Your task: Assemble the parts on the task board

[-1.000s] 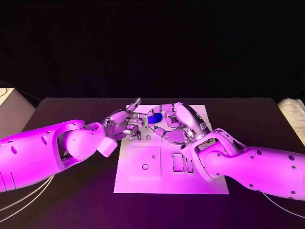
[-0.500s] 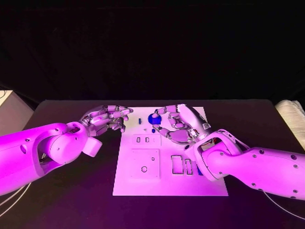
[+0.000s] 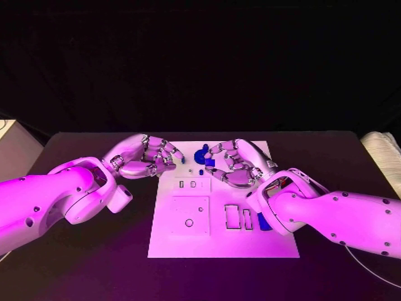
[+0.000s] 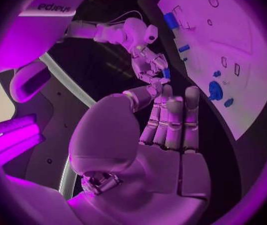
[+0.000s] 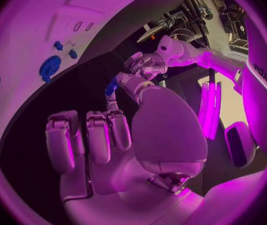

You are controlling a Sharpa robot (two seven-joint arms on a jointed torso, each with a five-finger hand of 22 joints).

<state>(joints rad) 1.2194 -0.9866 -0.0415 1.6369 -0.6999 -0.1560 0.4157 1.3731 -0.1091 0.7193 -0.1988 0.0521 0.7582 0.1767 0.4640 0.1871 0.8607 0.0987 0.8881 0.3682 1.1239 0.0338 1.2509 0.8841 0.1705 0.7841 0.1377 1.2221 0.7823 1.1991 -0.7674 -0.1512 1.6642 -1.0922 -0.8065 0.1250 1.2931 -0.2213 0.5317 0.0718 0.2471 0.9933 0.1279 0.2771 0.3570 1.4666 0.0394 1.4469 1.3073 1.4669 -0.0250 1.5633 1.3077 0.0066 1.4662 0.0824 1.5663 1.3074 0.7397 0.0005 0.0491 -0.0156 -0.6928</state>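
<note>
Seven blue parts counted in all, plus one task board (image 3: pixel 193 241) and two hands. Reads as early-to-middle stage, with most cutouts apparently unfilled, including the square panel with its hole (image 3: pixel 190 214) and the upright slots (image 3: pixel 231 215) beside it. Counts six parts on the board from the left wrist view: one round blue part (image 4: pixel 215 90) near the board's edge, one long and one broad blue part (image 4: pixel 170 20) farther along, and three small blue pieces (image 4: pixel 183 48), two of them close to the round one. Cannot tell which of these sit seated and which merely lie loose. Finds the seventh, a small blue part (image 4: pixel 166 73), off the board surface at the fingertips of the right hand (image 3: pixel 237 164), apparently pinched between thumb and one finger, with the other fingers bent side by side. Places that hand over the far end of the board, just beside the round part. Shows the left hand (image 3: pixel 145 157) just off the board's far left corner, above the black table (image 3: pixel 336 147), fingers pressed together and curled in, nothing in them. Judges the remaining work as seating the pinched part, then filling the open slots, with the loose pieces likely needing checks for fit.
</note>
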